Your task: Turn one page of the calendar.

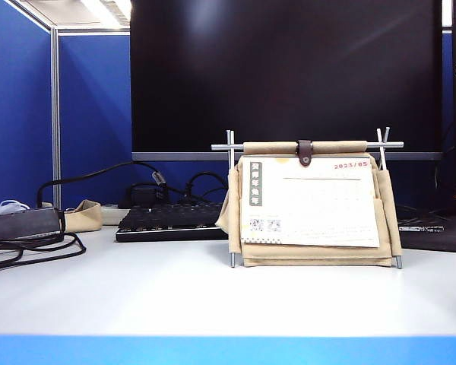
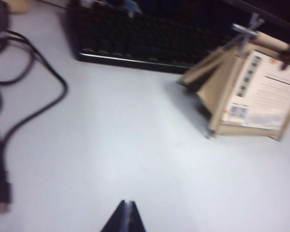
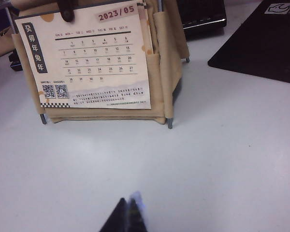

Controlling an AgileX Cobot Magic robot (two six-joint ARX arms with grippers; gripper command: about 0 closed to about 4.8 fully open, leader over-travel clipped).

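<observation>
Calendar (image 1: 311, 201) stands upright near the middle of the white surface (image 1: 175, 296), front sheet facing the camera, page marked 2023/05. White sheets hang from a brown strap (image 1: 305, 152) over the top rod; beige fabric stand, thin metal rods as legs, all four feet down. Black keyboard (image 1: 171, 220) lies behind and to the left of it, cables (image 1: 30, 243) further left. Neither arm shows in this view.

Left wrist view: left hand (image 2: 127, 220) at the frame edge, tips pressed together, holding nothing. It hovers over bare surface, well apart from the calendar (image 2: 253, 94), which is seen from its side edge. Picture blurred; finer detail not readable.

Right wrist view: right hand (image 3: 128, 217) likewise closed and empty, tips together, one slightly smeared by blur. It points toward the calendar (image 3: 87, 63), facing the front sheet almost square on, but not near it.

Judgement: page not yet turned. The right hand looks better placed to lift the sheet's lower edge over the rod; the stand is light, so a push could tip it.
</observation>
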